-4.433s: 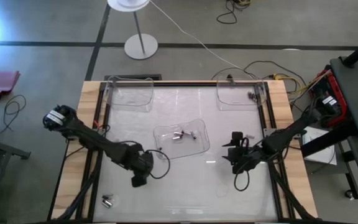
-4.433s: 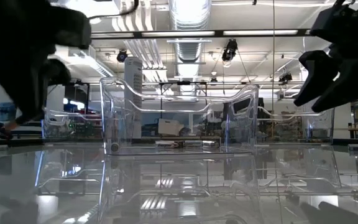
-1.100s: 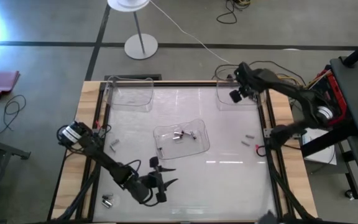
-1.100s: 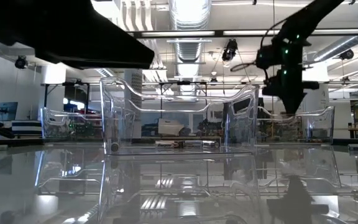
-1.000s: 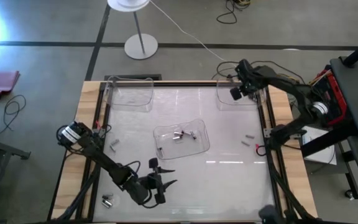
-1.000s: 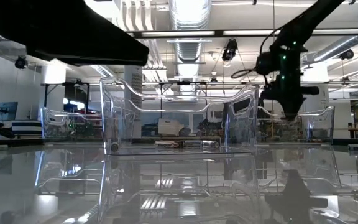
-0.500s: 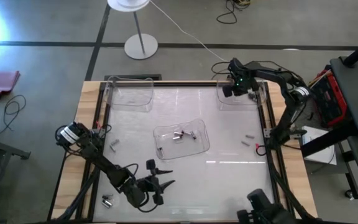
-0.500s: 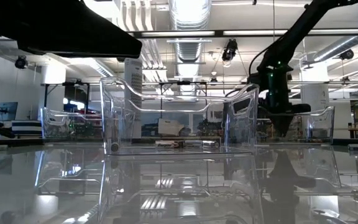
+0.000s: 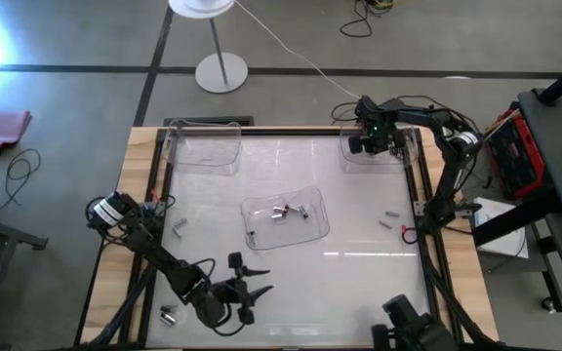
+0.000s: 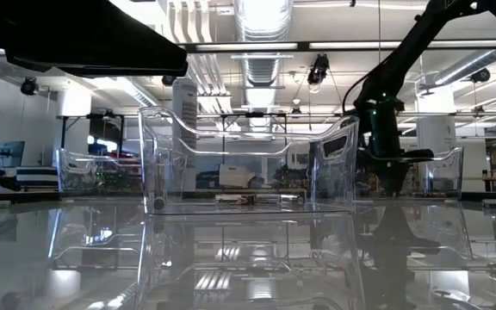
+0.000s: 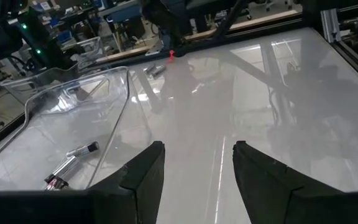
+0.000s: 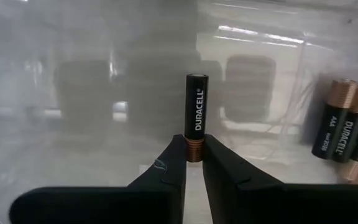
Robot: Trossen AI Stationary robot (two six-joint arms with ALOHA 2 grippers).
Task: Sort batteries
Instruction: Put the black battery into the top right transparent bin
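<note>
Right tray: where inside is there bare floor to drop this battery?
The right gripper holds a battery upright over the tray. Ahead and to one side the floor is bare; the other side is crowded, where batteries lean at the wall.

Right hand (image 9: 372, 143) over far-right tray (image 9: 399, 159) (battery (image 12: 196, 116) pinched), middle tray (image 9: 312, 198) central

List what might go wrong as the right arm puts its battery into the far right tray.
The right tool pinches the Duracell battery only at its copper end, so it may pivot or slip. On release it might roll into the batteries already in the tray. The left tool, open near the front edge, seems no hazard.
</note>
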